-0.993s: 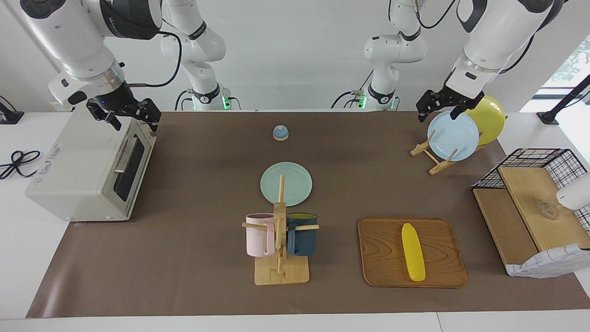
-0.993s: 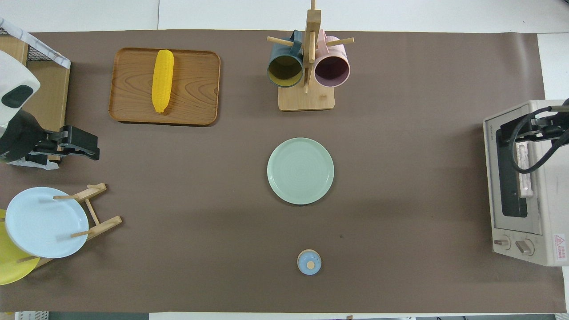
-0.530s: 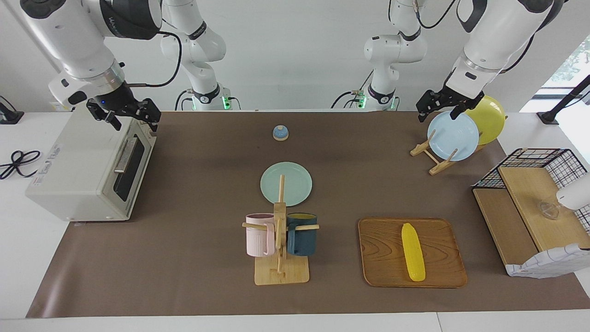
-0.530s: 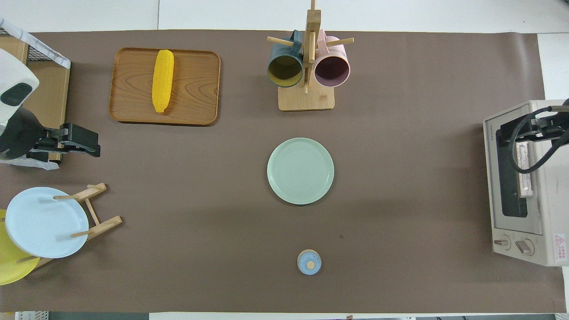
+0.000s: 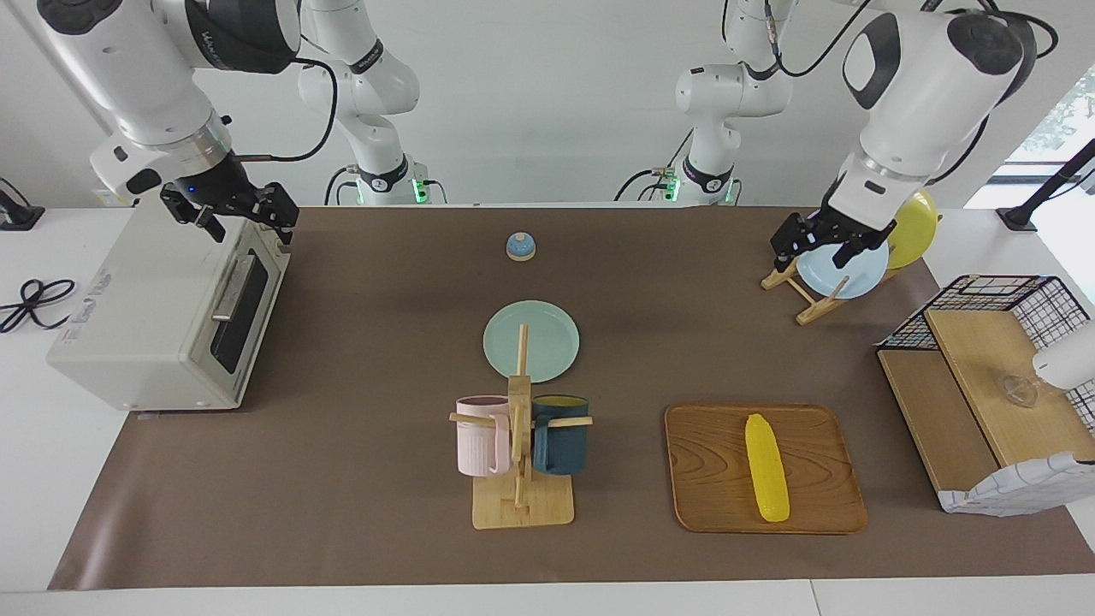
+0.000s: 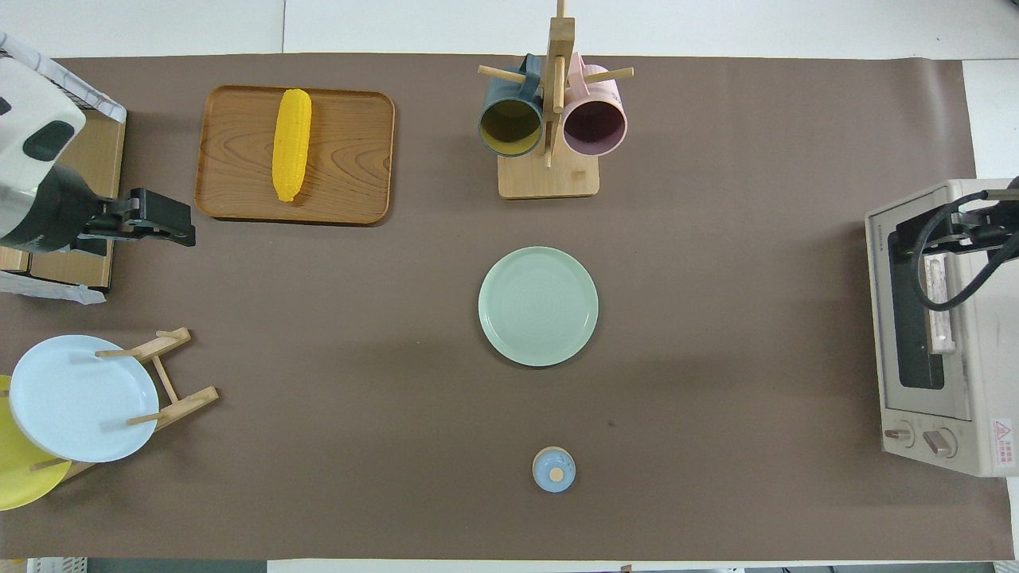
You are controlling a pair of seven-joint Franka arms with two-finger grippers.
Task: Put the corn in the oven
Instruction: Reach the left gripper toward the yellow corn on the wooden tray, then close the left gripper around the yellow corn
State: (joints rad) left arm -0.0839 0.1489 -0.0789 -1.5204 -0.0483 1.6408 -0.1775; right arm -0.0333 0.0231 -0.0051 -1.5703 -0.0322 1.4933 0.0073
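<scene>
The yellow corn [image 5: 766, 466] lies crosswise on a wooden tray [image 5: 710, 505] toward the left arm's end of the table; it also shows in the overhead view [image 6: 291, 144]. The off-white oven [image 5: 145, 334] stands at the right arm's end with its door shut; it also shows in the overhead view [image 6: 983, 342]. My left gripper [image 5: 817, 250] is open and empty, up in the air over the mat between the plate rack and the tray [image 6: 350, 159]. My right gripper [image 5: 248, 229] is open and empty over the top edge of the oven's door.
A mug tree [image 5: 519, 445] with a pink and a dark blue mug stands beside the tray. A green plate [image 5: 531, 340] and a small blue bell [image 5: 520, 246] lie mid-table. A rack holds a pale blue plate [image 6: 76, 398] and a yellow plate. A wire shelf [image 5: 984, 376] stands at the left arm's end.
My left gripper has come down and moved from over the plate rack toward the tray with the corn. My right gripper has not moved.
</scene>
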